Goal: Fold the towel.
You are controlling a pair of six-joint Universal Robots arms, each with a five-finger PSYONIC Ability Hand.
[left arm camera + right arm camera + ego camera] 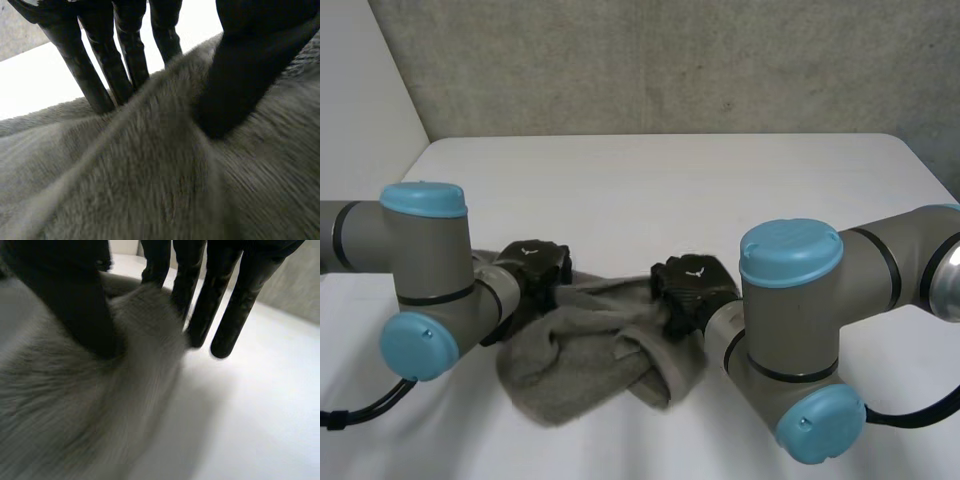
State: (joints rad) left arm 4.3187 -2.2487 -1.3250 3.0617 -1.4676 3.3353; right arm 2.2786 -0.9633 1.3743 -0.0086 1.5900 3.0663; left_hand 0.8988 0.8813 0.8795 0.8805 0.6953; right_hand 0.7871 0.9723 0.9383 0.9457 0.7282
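Two robot hands meet on one grey terry towel (582,352) in the head view. It lies bunched near the front edge of the white bench (680,190), its long axis running left to right between the arms. The left robot hand (536,268) is at its far left corner, the right robot hand (691,288) at its far right edge, and the bulk sags toward the near side.

In the left wrist view, the left robot hand (125,45) pinches a raised ridge of towel (150,190) between straight fingers (80,65) and thumb.

In the right wrist view, the right robot hand (70,295) squeezes a fold of towel (65,410) between thumb and fingers (245,295), whose outer tips stand past the cloth, over bare bench (250,415).
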